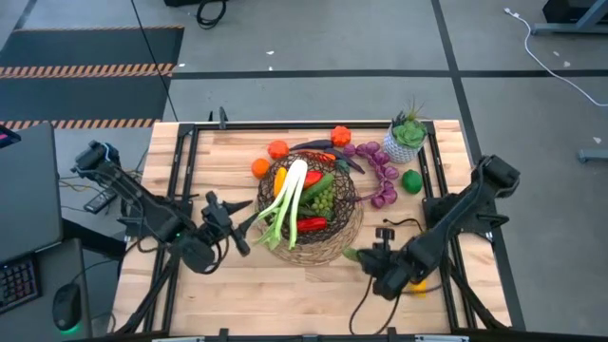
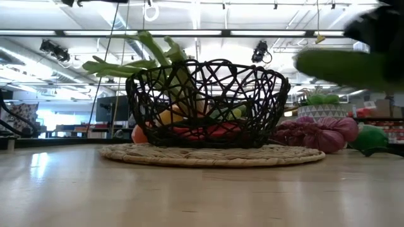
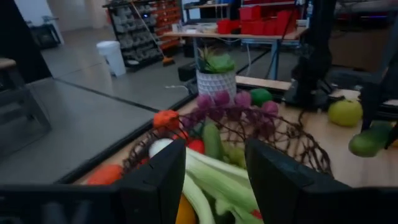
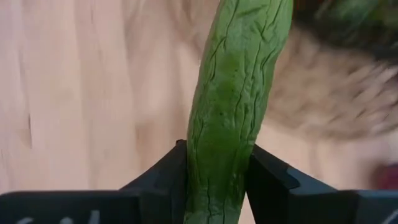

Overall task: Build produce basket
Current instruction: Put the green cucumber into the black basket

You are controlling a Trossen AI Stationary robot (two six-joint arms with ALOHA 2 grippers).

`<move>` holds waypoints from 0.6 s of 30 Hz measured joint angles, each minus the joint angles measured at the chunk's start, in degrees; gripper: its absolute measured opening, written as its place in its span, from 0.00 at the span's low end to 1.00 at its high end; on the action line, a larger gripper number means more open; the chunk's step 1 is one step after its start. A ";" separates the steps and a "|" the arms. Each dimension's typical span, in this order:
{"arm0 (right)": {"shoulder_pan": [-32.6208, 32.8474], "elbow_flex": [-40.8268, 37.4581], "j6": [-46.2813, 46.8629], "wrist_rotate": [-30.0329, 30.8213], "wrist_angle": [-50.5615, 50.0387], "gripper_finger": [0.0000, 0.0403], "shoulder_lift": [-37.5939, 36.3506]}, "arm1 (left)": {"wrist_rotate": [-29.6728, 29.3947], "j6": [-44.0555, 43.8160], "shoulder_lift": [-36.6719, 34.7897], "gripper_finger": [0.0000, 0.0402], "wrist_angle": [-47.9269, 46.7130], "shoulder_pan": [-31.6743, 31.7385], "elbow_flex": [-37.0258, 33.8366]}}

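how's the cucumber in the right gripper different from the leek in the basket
The cucumber is dark green and wrinkled all over; the leek is pale green with a white end. The cucumber is clamped in the right gripper outside the basket; the leek lies in the basket, sticking out over the rim. Both are long and thin.

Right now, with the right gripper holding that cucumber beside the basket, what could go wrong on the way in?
1. The right gripper pinches the cucumber near one end, so it may pivot or slip.
2. The basket is already crowded; the leek lies across it and overhangs the rim, so the cucumber could roll out.
3. The left gripper sits at the opposite rim with open fingers, a collision risk.
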 joint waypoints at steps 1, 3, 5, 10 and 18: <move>-0.74 0.00 -1.34 0.89 0.42 0.34 -1.54 | -0.02 0.39 -0.20 0.43 0.02 0.53 0.20; -2.04 0.00 -4.06 2.18 1.53 0.34 -4.62 | 0.01 0.29 -0.34 0.43 -0.37 1.63 0.23; -3.51 0.00 -6.75 2.75 3.30 0.34 -7.38 | 0.06 -0.82 -0.34 0.43 0.06 2.31 -0.55; -8.17 0.00 -12.93 2.98 8.74 0.34 -11.70 | 0.82 -7.28 0.16 0.43 0.75 2.46 -6.01; -17.19 0.00 -22.92 -0.85 16.00 0.34 -10.60 | 9.55 -3.58 -1.22 0.42 12.68 0.83 -12.93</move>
